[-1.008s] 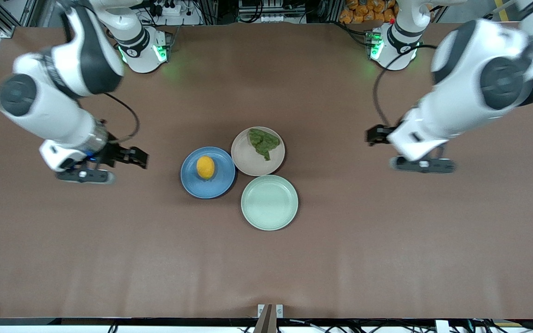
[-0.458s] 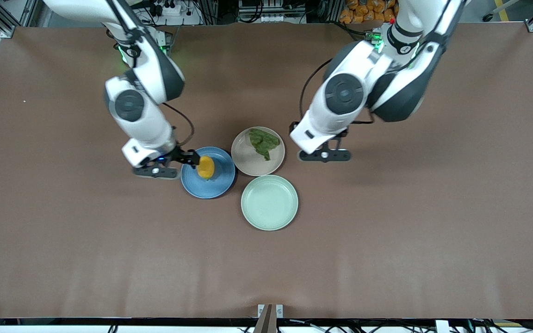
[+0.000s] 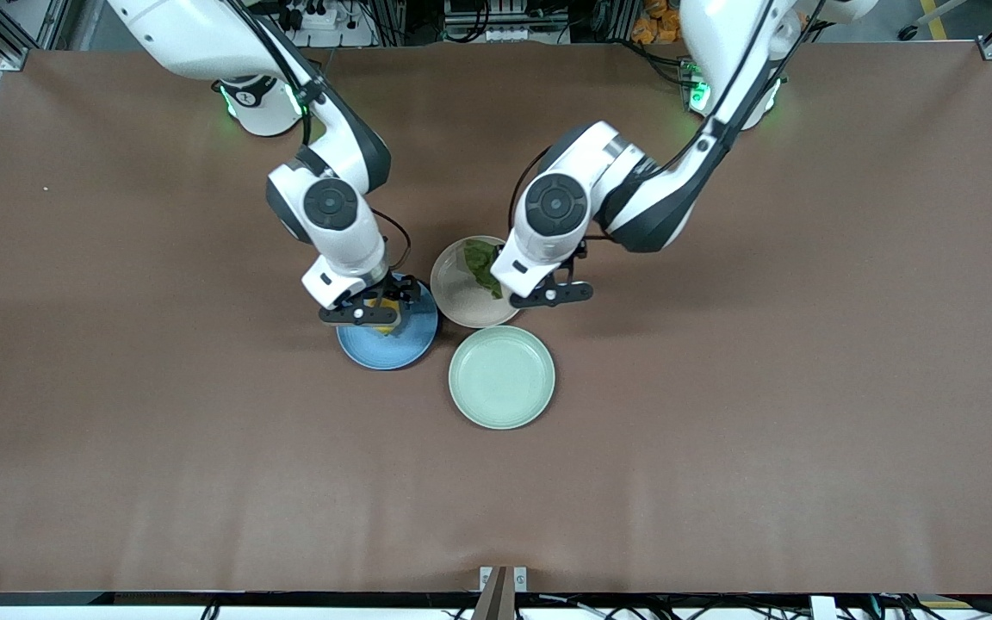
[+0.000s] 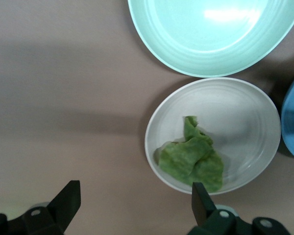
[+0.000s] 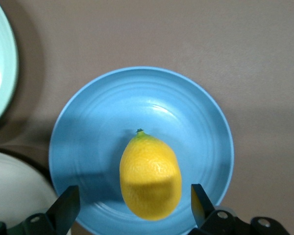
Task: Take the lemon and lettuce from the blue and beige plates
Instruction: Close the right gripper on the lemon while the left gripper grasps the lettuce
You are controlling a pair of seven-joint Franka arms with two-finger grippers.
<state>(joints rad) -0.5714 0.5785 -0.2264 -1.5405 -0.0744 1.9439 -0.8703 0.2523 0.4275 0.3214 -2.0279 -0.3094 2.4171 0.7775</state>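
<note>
Lemon (image 5: 150,177) on blue plate (image 5: 196,127), lettuce (image 4: 192,162) on beige plate (image 4: 245,112), brown table (image 3: 720,430)

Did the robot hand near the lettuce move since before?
Yes. The left gripper came in from the left arm's end of the table and is now over the beige plate by the lettuce, fingers open.

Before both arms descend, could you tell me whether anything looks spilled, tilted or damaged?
Nothing stands out: the oval yellow lemon lies whole on the round blue plate, and the wrinkled green lettuce piece on the beige plate.
</note>
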